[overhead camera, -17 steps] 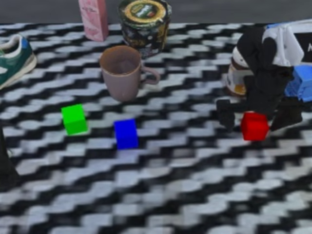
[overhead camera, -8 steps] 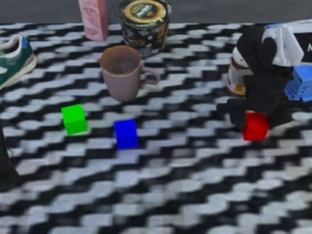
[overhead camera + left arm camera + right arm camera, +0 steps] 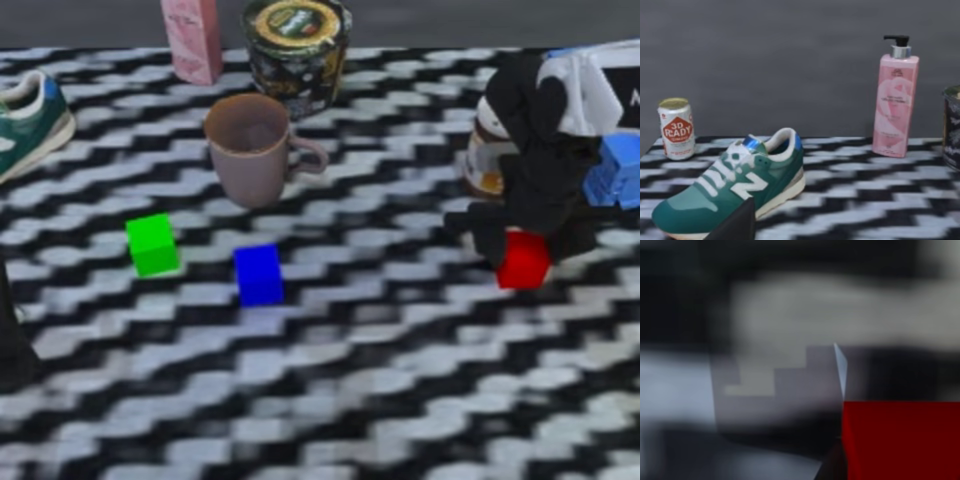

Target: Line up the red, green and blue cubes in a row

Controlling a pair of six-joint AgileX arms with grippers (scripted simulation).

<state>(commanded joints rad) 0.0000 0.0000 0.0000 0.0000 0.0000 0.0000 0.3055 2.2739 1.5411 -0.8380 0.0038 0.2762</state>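
Clamping done: right gripper (image 3: 527, 243), fingers wide a second ago, now squeezes red cube (image 3: 524, 261) at table's right. Green cube (image 3: 152, 244), blue cube (image 3: 259, 274) wait left-centre. Lift next, probably.

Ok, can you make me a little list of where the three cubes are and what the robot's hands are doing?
red cube: right side of the table, between the right gripper's fingers
right gripper: down over the red cube, closed on it
green cube: left side, below the mug
blue cube: beside the green cube, a gap between them
left gripper: partly in sight, arm parked at the left edge
row: not made yet
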